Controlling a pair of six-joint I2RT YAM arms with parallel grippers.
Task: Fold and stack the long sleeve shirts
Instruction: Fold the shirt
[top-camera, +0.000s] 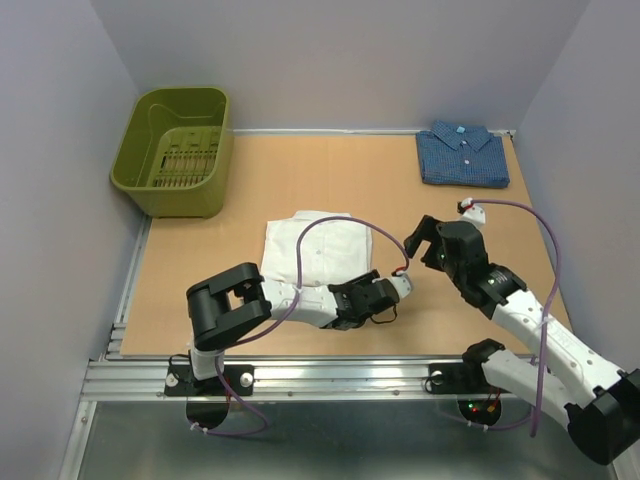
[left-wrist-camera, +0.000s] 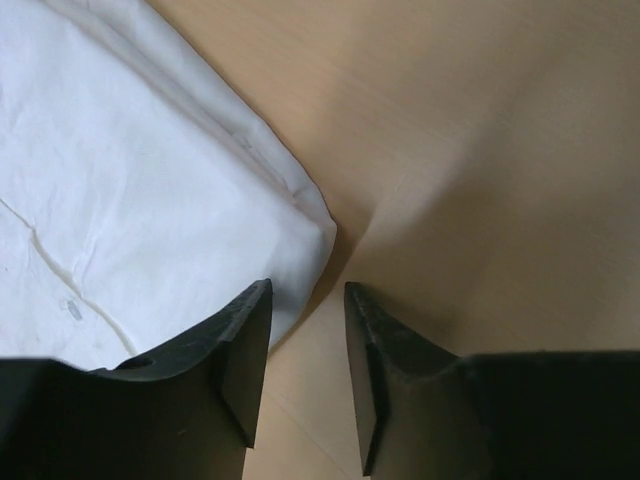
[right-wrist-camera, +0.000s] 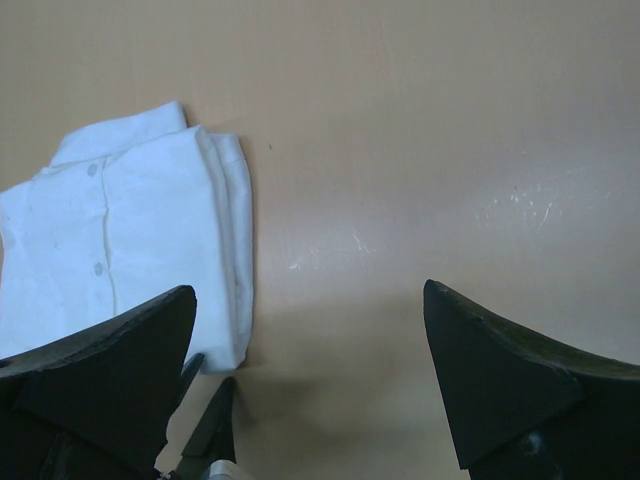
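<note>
The left claw (left-wrist-camera: 308, 292) is open a little at the corner of the folded white shirt (left-wrist-camera: 120, 200). The right claw (right-wrist-camera: 310, 290) is wide open beside it. The folded blue shirt (top-camera: 462, 155) lies in the far right corner of the desk (top-camera: 330, 180).

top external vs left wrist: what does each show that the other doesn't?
Only top external: the folded blue shirt at the far right corner, the green bin at the far left, and the right gripper, open, just right of the white shirt.
Only left wrist: a close view of the white shirt's folded corner and a button; the fingers stand narrowly apart with the shirt's corner between them.
Both: white shirt, table, left gripper.
</note>
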